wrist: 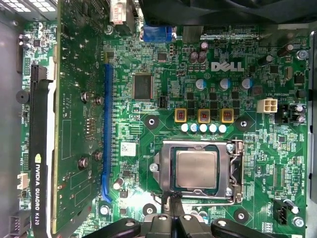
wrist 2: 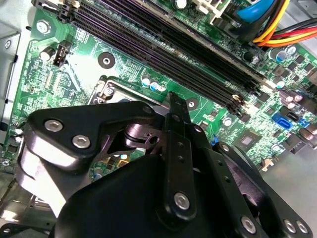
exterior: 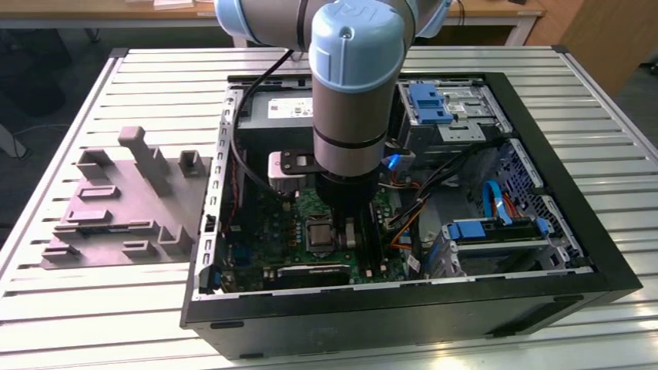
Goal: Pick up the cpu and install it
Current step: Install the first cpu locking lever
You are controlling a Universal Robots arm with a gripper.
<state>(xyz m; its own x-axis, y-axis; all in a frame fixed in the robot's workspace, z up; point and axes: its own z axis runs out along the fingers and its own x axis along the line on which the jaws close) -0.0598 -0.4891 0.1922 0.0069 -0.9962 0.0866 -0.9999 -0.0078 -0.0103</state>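
Inside the open computer case [exterior: 575, 254] on the worktop [exterior: 92, 308], the arm [exterior: 350, 116] stands vertical over the motherboard [exterior: 298, 223]. The first wrist view shows the cpu [wrist: 196, 169] seated in its socket [wrist: 233, 171], with the closed, empty gripper [wrist: 171, 198] at the socket's edge. The exterior view adds a grey tray [exterior: 113, 208] near the worktop's edge.

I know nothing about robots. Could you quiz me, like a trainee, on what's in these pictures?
1. True or false: the small silvery-grey square cpu lies in the metal-framed socket.
2. What colour is the circuit board below the black claw?
3. The grey moulded plastic tray rests: A in the claw; B on the slatted metal table; C on the cpu.
Key: 1 true; 2 green; 3 B.
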